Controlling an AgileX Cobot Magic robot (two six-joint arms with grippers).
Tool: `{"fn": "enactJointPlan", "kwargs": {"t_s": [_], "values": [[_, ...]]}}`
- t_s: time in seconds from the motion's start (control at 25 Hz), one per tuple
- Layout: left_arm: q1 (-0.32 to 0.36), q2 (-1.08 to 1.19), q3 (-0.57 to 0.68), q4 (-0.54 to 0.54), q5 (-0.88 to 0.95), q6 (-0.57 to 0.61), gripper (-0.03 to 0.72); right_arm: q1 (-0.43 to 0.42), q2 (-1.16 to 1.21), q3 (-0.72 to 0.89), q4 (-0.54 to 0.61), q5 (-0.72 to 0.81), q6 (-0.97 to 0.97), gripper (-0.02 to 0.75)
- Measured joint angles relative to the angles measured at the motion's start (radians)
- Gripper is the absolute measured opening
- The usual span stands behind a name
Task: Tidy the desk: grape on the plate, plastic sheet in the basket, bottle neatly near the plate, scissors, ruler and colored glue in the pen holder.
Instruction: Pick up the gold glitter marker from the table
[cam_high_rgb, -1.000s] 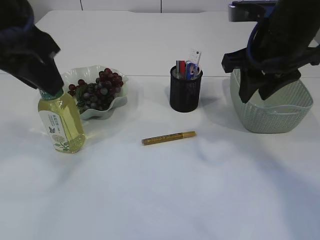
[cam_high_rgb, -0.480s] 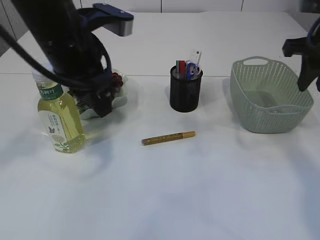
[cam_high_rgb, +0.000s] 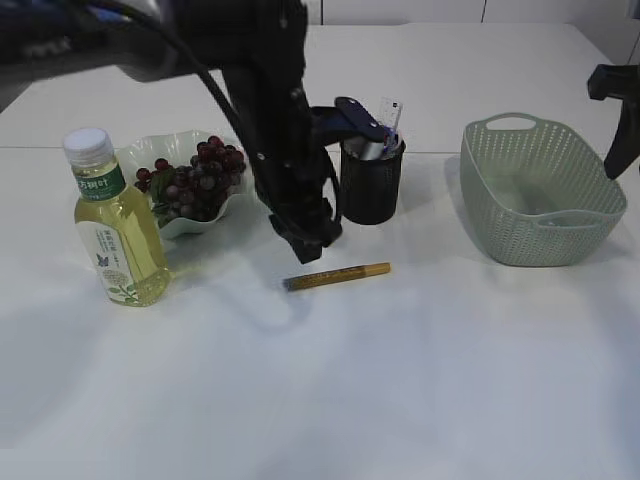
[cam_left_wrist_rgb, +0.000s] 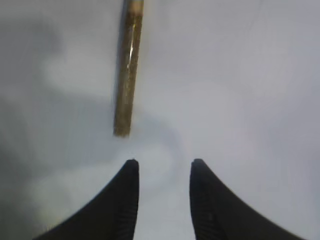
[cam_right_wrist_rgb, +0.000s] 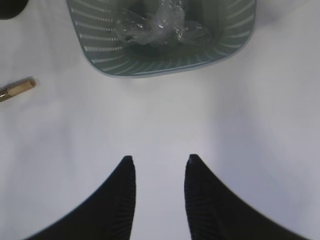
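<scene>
One glue pen (cam_left_wrist_rgb: 127, 70), top cut off

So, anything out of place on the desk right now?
Only the gold glue pen, lying flat on the table in front of the pen holder rather than in it. The open left gripper is above it.

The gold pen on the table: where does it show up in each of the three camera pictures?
Exterior view: the gold pen lies on the table at centre, just below the left gripper.
Left wrist view: it runs down from the top edge, left of centre, ahead of the open jaws.
Right wrist view: only its end pokes in at the left edge.
Shared landmark: the basket appears in the exterior and right wrist views.
</scene>
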Motion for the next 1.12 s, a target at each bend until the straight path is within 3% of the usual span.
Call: {"fn": "enactJointPlan", "kwargs": {"t_s": [0.28, 1.12], "values": [[-0.017, 0.206, -0.187, 0.003, -0.004, 0.028, 0.253, 0.000, 0.000, 0.000, 0.008, 0.000, -0.024, 0.278], [-0.009, 0.276, -0.206, 0.067, -0.015, 0.045, 0.253, 0.000, 0.000, 0.000, 0.008, 0.000, -0.046, 0.278]]}}
